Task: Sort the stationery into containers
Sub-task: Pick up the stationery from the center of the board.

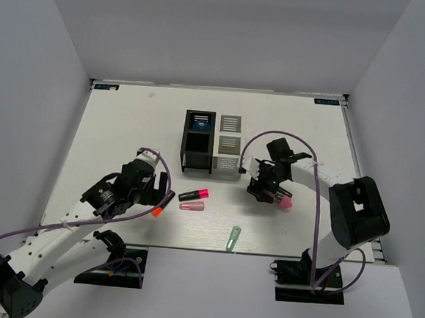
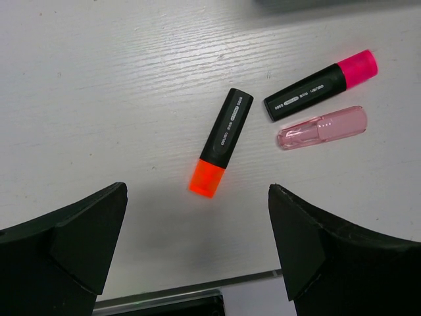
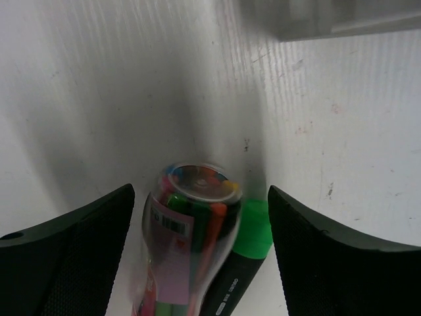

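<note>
The containers [image 1: 214,141] are four joined bins, two black on the left and two white on the right. A blue tape roll [image 1: 200,118] lies in the far black bin. My left gripper [image 1: 159,197] [image 2: 197,197] is open well above the orange-tipped pen [image 2: 220,141] on the table. Beside it lie the black marker with the pink end [image 2: 322,84] and the pink translucent stick [image 2: 322,128]. My right gripper [image 1: 269,193] [image 3: 201,191] is open around the pink-green bundle [image 3: 191,224], a clear tube of coloured pens, with a green-capped marker [image 3: 253,230] touching it. A pale green piece [image 1: 233,238] lies near the front edge.
White walls stand at the left, back and right of the table [image 1: 126,130]. The front edge of the table runs just past the pale green piece. A corner of a white bin [image 3: 329,16] shows at the top of the right wrist view.
</note>
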Motion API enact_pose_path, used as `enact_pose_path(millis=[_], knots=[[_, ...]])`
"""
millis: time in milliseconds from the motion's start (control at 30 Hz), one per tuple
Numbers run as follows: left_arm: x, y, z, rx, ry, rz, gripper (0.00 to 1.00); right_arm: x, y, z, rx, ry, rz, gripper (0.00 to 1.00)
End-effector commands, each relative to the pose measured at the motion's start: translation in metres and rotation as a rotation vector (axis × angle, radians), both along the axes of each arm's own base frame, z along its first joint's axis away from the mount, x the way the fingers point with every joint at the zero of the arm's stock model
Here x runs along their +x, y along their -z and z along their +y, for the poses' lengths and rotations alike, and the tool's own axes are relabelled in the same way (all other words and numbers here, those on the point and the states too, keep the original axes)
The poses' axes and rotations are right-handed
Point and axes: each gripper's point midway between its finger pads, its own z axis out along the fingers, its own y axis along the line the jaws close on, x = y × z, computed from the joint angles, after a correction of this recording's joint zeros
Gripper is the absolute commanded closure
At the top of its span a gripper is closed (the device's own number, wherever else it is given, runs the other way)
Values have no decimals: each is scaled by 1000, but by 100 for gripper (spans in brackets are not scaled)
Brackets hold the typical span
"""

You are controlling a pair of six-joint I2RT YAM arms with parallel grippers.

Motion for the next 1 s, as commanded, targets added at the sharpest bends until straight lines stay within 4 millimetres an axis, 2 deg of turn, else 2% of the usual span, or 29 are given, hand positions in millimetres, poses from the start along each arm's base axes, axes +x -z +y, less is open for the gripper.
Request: enact_pose_path(millis=[0, 167, 267, 300, 367, 400, 433, 500, 533, 567, 600, 633, 667, 700, 733, 800, 833, 867, 900, 967], knots=[[2, -4, 0, -18, -6, -27, 2, -3, 9, -14, -112, -8, -11, 18], [1, -4, 1, -20, -2, -30, 2, -9, 18, -23, -169, -15, -16, 26], [1, -4, 2, -19, -6, -32, 2, -16, 21, -27, -199, -11, 16, 48], [1, -4, 2, -21, -6, -34, 2, -17, 22, -29, -206, -8, 25, 63], [1, -4, 3, -20, -10, -37, 2, -26, 24, -32, -220, -7, 64, 77], [0, -4, 3, -21, -9, -36, 2, -28, 23, -32, -224, -8, 80, 95], [1, -4, 3, -20, -11, -39, 2, -31, 21, -32, -225, -6, 91, 100], [0, -3, 3, -20, -10, -36, 2, -43, 12, -34, -226, -2, 147, 100], [1, -3, 3, -20, -11, -36, 2, -47, 0, -25, -166, -15, 157, 100], [0, -3, 2, -19, -7, -32, 2, -65, -8, -28, -168, -20, 223, 100], [1, -2, 3, -19, -11, -31, 2, -59, -28, -19, -123, -22, 193, 100], [0, -2, 2, -21, -6, -27, 2, -66, -44, -6, -38, -35, 215, 100], [0, -2, 1, -25, -6, -29, 2, -75, -57, -4, -18, -35, 250, 100], [1, -1, 1, -24, -6, -27, 2, -68, -87, 5, 32, -34, 216, 100], [1, -1, 0, -26, -4, -26, 2, -78, -106, 16, 112, -25, 260, 100], [2, -2, 0, -29, -5, -30, 2, -69, -153, 35, 220, -35, 215, 100], [2, -2, -1, -31, -4, -31, 2, -70, -164, 42, 257, -2, 251, 100], [2, -2, -2, -34, -1, -29, 2, -57, -193, 52, 308, -5, 184, 100], [2, -2, -1, -32, 1, -33, 2, -40, -211, 64, 368, 23, 133, 100], [2, -2, -2, -37, 3, -35, 2, -15, -226, 70, 392, 114, 87, 100]])
